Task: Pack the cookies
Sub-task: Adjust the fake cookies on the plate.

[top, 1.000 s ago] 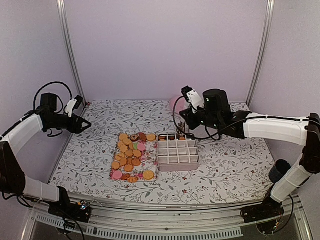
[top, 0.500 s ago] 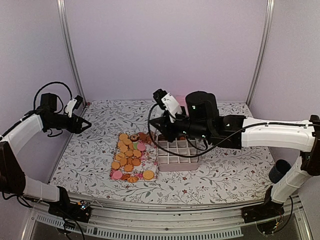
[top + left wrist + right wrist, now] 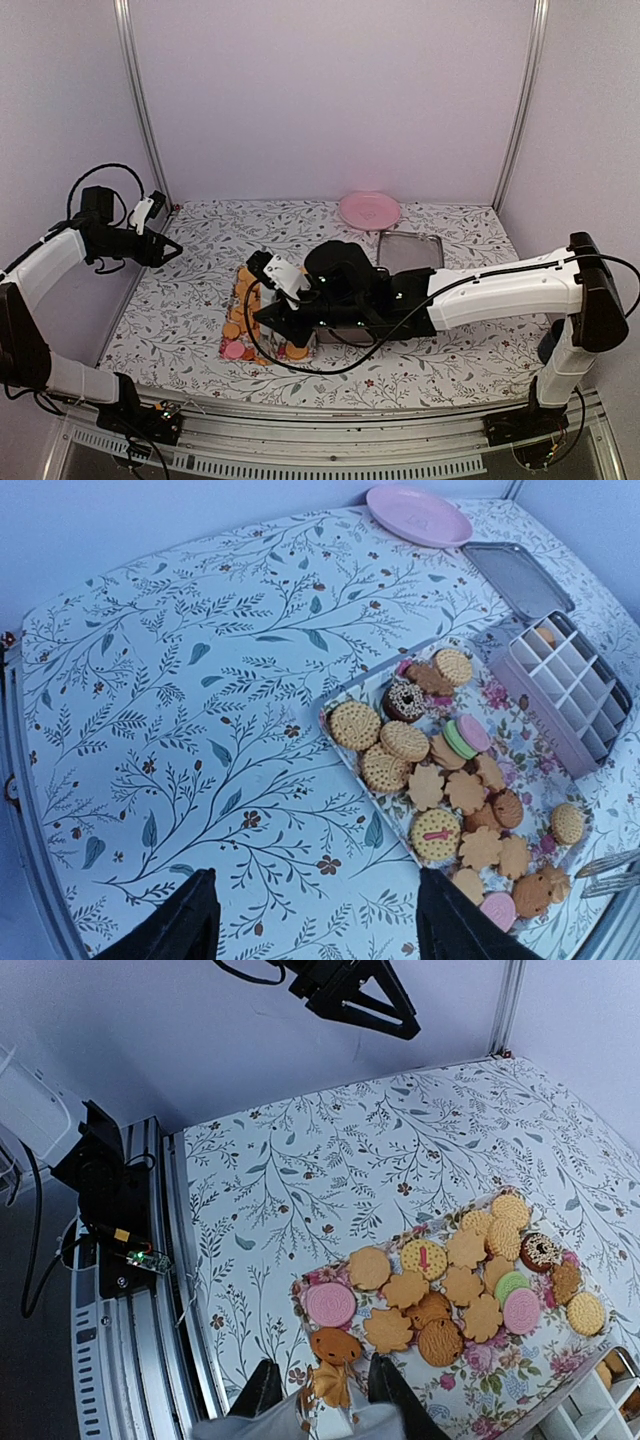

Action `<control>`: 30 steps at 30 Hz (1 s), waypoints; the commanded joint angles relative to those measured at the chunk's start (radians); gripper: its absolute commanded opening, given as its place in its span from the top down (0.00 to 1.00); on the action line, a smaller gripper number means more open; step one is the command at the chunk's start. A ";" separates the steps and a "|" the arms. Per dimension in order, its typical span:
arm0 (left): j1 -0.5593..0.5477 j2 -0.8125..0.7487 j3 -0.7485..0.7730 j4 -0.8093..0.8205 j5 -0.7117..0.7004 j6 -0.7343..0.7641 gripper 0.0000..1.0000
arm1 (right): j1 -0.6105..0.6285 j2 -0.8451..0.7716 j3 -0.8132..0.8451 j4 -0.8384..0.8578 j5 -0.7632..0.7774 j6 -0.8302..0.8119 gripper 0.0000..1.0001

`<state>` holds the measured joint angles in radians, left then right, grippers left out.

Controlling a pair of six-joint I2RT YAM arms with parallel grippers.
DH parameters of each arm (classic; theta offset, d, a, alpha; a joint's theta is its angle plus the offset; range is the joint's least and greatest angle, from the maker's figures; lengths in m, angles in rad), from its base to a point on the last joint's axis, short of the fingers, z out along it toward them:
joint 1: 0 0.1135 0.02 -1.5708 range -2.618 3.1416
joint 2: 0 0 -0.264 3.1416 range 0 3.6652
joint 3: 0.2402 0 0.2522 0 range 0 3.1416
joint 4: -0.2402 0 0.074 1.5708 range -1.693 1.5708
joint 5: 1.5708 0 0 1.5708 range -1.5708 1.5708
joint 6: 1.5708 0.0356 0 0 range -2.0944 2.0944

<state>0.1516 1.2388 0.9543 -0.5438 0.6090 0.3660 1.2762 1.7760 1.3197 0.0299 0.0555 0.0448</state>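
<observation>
Right tool [image 3: 322,1372]: arm stretched across the floral-print surface [image 3: 180,320], hanging over the 6 o'clock end of the flower-patterned rectangular tray [image 3: 478,1358]. Jaws partly open, empty, high above the cookies [image 3: 328,1388].

Left tool [image 3: 320,930]: at the surface's 9 o'clock edge, well apart from the tray, jaws wide, nothing between them.

Small round flat cookies [image 3: 465,1285], mostly golden, a few pink, brown and green: piled on the tray near surface centre. At least one orange piece sits in a far cell of the pale divided box [image 3: 560,695], just beside the tray at its 3 o'clock.

Grey metal lid [image 3: 410,252] beyond the box. Pink round plate [image 3: 369,210] at 12 o'clock.
</observation>
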 commanded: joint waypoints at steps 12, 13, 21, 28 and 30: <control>0.012 -0.006 -0.005 0.005 0.000 0.005 0.32 | 0.006 0.076 0.062 0.054 -0.042 0.008 0.67; 0.012 -0.006 -0.005 0.005 0.000 0.005 0.32 | 0.006 0.080 0.062 0.053 -0.041 0.005 0.67; 0.012 -0.009 -0.009 0.005 -0.001 0.007 0.32 | 0.006 0.107 0.062 0.049 -0.034 -0.011 0.63; 0.012 -0.009 -0.009 0.005 -0.001 0.005 0.32 | 0.006 0.118 0.067 0.049 -0.034 -0.009 0.66; 0.013 -0.010 -0.010 0.005 -0.001 0.005 0.32 | 0.006 0.119 0.067 0.048 -0.029 -0.011 0.68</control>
<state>0.1520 1.2388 0.9539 -0.5438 0.6090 0.3664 1.2766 1.8698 1.3575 0.0689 0.0231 0.0380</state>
